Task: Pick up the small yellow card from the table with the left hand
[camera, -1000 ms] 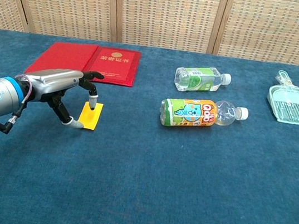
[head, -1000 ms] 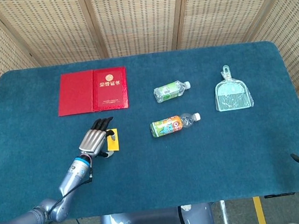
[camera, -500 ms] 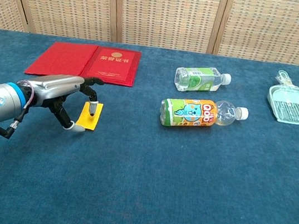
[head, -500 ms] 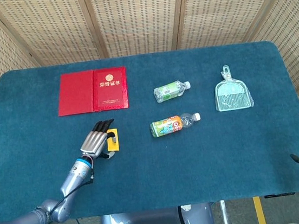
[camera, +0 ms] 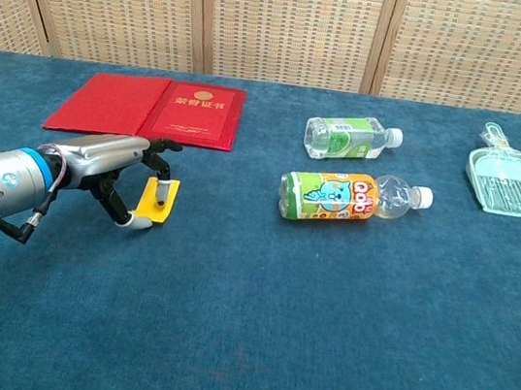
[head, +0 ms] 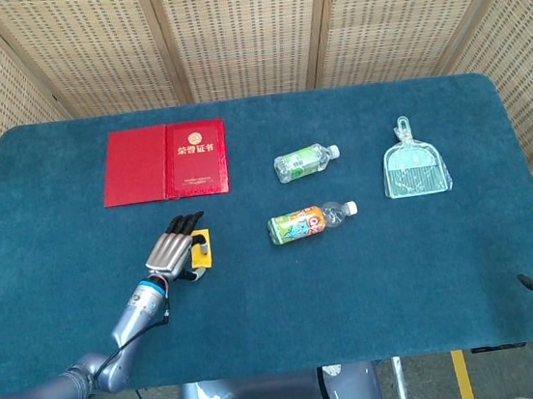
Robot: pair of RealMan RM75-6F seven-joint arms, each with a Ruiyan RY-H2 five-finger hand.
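Left robot hand [camera: 119, 169] pinches yellow card [camera: 160, 199]

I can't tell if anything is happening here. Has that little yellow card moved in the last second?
Yes. The yellow card is still in about the same place on the table, but its near edge now looks tipped up between the left hand's fingers.

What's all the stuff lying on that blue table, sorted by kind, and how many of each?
Plastic bottles: 2, a green-labelled clear bottle and an orange-labelled bottle.
Red booklets: 1, an open red certificate booklet.
Cards: 1, a small yellow card, under the fingers of the left hand.
Dustpans: 1, a pale green plastic dustpan.
Total: 5
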